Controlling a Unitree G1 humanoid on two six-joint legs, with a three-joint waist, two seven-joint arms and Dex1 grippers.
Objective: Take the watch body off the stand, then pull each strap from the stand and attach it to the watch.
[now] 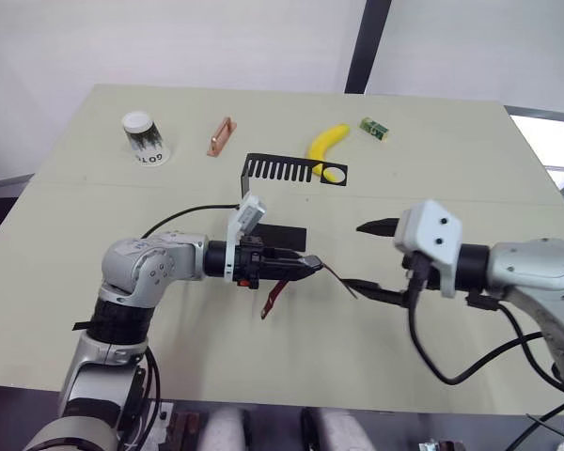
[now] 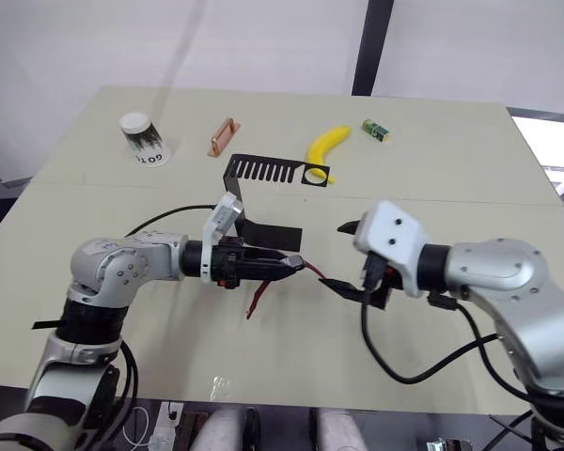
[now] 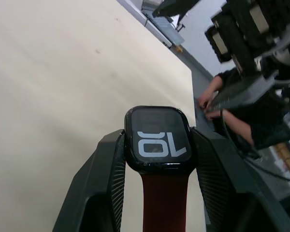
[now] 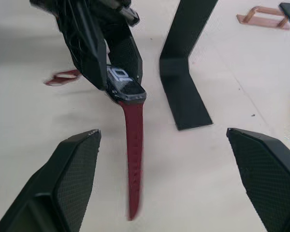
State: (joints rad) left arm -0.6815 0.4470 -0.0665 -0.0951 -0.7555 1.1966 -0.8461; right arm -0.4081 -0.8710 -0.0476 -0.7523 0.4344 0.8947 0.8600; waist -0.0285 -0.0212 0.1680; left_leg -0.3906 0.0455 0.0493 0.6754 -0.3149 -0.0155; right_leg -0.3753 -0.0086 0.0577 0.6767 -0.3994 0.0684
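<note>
Above the tabletop point(image 1: 94, 310), the left gripper point(image 1: 310, 266) clamps the watch body point(image 4: 124, 86); the right gripper point(image 1: 374, 258), wide open, empty, draws back from the attached strap point(image 4: 134, 159).

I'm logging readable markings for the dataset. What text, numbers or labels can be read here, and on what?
"10": white digits on the watch body screen, seen upside down in the left wrist view.
Black print on the white paper cup: too blurred to read.
Small green block: any print too small to read.

I see open table point(image 1: 291, 357) between my grippers; the stand point(image 1: 280, 202) rises just behind them.
</note>
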